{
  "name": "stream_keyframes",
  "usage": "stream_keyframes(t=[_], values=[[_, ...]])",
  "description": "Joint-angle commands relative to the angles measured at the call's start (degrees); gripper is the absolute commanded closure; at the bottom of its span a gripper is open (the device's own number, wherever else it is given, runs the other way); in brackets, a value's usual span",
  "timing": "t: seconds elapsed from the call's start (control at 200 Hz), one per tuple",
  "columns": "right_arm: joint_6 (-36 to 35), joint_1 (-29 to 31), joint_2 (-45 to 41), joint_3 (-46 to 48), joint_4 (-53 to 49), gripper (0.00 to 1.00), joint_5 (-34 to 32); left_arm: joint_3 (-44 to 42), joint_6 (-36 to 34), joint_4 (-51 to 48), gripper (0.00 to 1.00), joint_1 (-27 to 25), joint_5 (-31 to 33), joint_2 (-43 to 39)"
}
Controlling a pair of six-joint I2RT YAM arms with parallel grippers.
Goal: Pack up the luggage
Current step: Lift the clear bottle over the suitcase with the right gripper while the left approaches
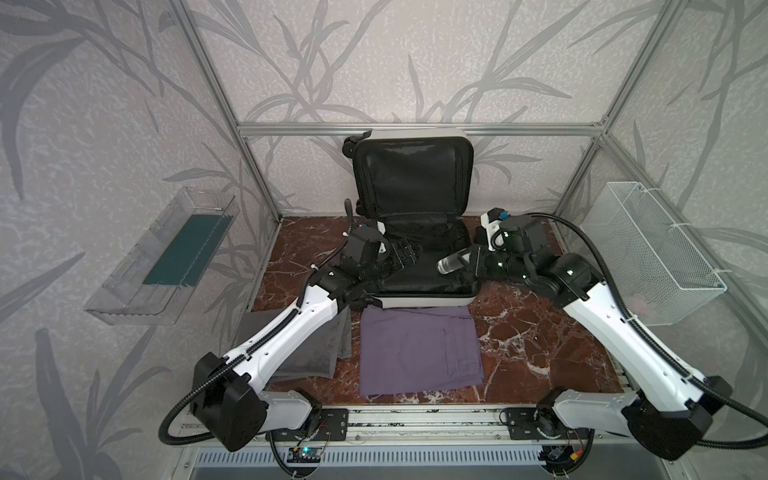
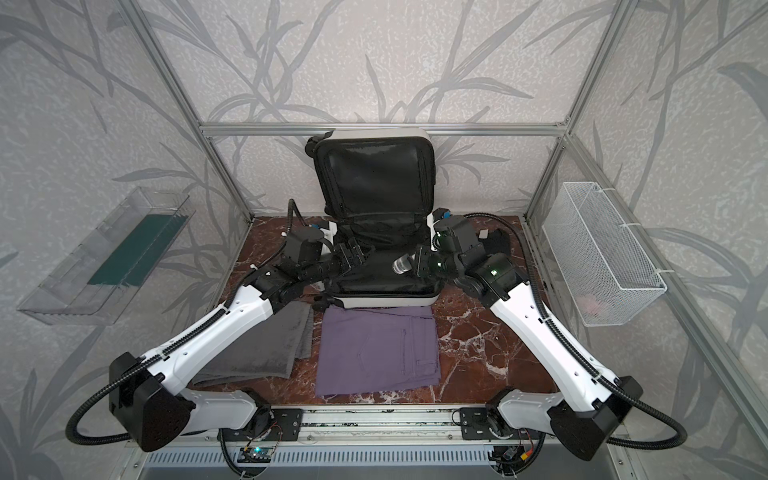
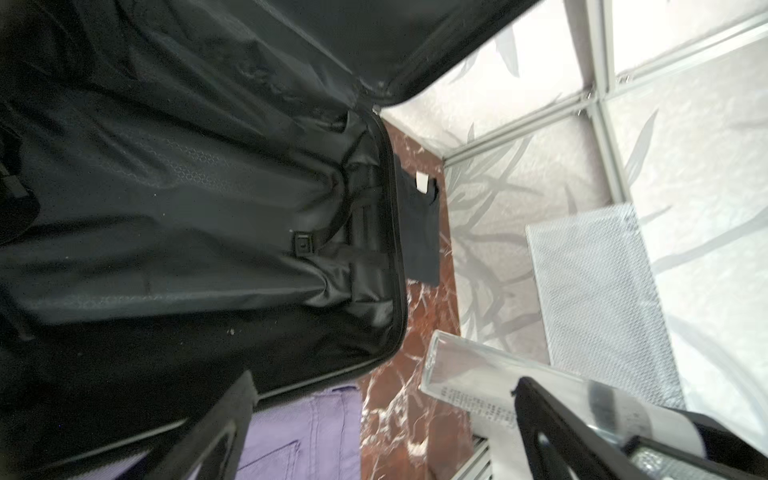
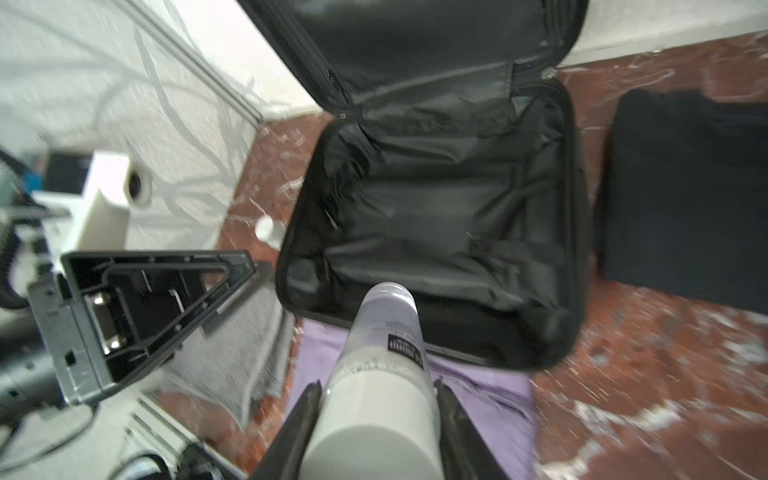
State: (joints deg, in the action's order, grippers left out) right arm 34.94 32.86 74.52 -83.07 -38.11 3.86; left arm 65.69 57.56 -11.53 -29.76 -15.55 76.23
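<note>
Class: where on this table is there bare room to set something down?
Bare marble tabletop lies right of the purple trousers and at the back-left corner; the suitcase has an empty lower half. Crowded: grey towel beside the trousers; left gripper and right gripper, holding a clear bottle, over the suitcase.

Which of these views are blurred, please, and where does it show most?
Right wrist view: motion blur smears the red marble tabletop and softens the clear cylindrical bottle in the right hand. Left wrist view: mostly sharp, the white wire-mesh basket clear. Both top views: sharp, evenly lit, with sheen on the black lining of the small white hard-shell suitcase.
</note>
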Motion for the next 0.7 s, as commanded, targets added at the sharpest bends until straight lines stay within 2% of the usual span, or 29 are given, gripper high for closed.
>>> stream_keyframes(t=[0.0,0.165,0.331,0.696], values=[[8.5,-1.6,1.65,1.58,16.29,0.79,6.32,-3.28,10.23,9.94,0.01,2.72,-4.63,0.18],[17.12,-2.62,5.87,5.65,28.69,0.79,9.26,-5.88,16.42,17.86,0.01,5.26,-7.67,2.44],[21.56,-2.63,9.19,7.47,36.23,0.79,10.65,-5.41,22.04,25.65,0.01,6.11,-10.39,6.93],[28.18,-2.89,13.76,10.98,46.58,0.79,14.09,-3.61,25.2,30.08,0.01,6.58,-10.25,12.83]])
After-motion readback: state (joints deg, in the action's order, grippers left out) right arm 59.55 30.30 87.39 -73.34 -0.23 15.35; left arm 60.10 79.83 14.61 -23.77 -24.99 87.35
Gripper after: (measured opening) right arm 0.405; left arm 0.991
